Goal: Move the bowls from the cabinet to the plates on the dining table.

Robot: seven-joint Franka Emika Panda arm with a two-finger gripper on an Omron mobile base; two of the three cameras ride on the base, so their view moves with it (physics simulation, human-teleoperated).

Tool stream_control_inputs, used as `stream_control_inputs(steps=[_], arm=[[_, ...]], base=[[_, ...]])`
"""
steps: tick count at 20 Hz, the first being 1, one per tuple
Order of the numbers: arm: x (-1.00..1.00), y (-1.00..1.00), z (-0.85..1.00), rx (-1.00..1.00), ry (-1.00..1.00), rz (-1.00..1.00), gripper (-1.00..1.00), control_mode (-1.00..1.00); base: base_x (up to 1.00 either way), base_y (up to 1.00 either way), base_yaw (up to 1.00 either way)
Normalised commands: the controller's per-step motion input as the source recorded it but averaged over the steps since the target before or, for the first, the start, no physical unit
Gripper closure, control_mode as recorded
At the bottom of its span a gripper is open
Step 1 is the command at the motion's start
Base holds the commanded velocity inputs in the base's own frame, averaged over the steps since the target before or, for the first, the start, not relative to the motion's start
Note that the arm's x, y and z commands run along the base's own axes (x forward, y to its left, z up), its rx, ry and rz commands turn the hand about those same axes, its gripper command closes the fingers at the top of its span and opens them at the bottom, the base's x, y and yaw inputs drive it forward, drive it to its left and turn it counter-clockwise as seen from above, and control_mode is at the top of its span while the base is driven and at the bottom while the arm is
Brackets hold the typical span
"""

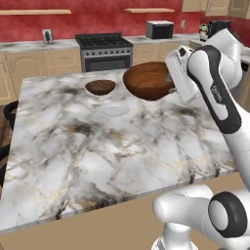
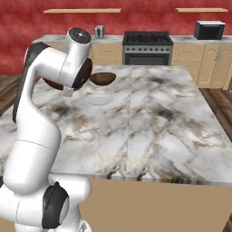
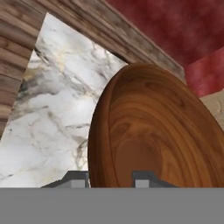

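The jaws were clamped on the rim of the reddish bowl (image 1: 148, 80), held tilted in the air above the marble counter (image 1: 122, 156). Beyond and left of them, the dark bowl (image 1: 100, 87) sat beside a white plate (image 1: 115, 111).

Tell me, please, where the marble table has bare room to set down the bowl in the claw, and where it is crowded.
The near half of the dining table is bare marble, from the empty white plate to the front edge. The right half in the right base view is bare too. It is crowded at the far left corner: the dark bowl, the empty plate, and the reddish bowl held in the claw.
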Motion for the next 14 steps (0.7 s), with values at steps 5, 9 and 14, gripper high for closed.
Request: stream_control_inputs(steps=[5, 9, 14], arm=[[0.37, 0.00, -0.63, 0.00, 0.00, 0.00, 1.00, -1.00], [0.49, 0.00, -0.07, -0.06, 0.00, -0.07, 1.00, -1.00], [0.60, 0.00, 0.02, -0.06, 0.00, -0.10, 1.00, -1.00]], base=[[0.00, 0.00, 0.00], [0.00, 0.00, 0.00], [0.00, 0.00, 0.00]])
